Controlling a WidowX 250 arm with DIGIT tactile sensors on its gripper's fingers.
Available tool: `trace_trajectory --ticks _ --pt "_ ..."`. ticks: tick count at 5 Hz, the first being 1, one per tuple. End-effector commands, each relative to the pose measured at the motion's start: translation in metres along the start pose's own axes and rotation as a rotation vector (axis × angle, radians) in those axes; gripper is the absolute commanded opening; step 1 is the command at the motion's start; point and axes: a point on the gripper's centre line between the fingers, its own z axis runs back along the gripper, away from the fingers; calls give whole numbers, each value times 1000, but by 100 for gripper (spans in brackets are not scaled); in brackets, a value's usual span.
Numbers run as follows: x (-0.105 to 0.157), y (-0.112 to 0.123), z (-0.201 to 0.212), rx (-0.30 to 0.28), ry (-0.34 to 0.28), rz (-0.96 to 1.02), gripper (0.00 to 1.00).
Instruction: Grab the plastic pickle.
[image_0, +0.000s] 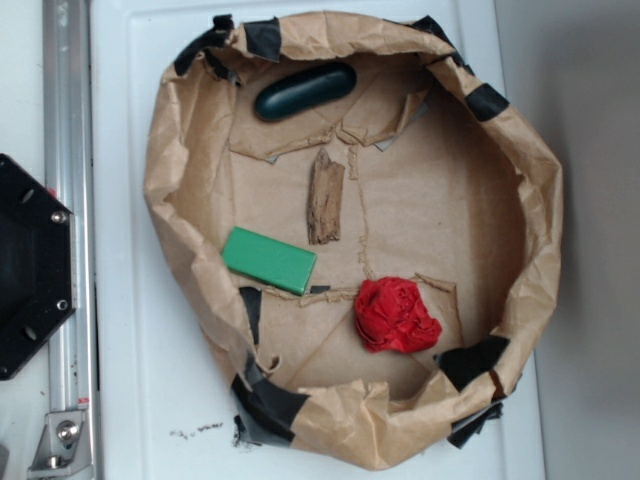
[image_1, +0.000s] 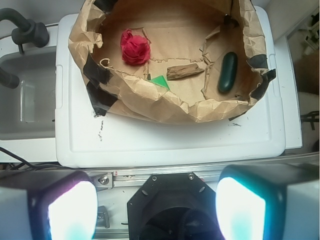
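From my wrist camera: gripper spread open above the base, holding nothing, well short of the paper bowl. Inside, left to right: red crumpled wad, green block, wood piece, pickle by the right wall.

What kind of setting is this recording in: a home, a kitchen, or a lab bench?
Most likely a lab test bench, not a home. A makeshift brown paper bowl patched with black tape sits on a white plastic lid, holding toy props such as the plastic pickle, beside a metal rail.
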Motion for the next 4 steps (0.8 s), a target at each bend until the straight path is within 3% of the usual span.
trace_trajectory --ticks 1,2,3,4 --pt "0 0 0 0 0 0 100" --pt "45 21 -43 36 -49 102 100" --pt "67 46 -57 60 -193 209 100" --pt "83 65 -84 95 -209 288 100"
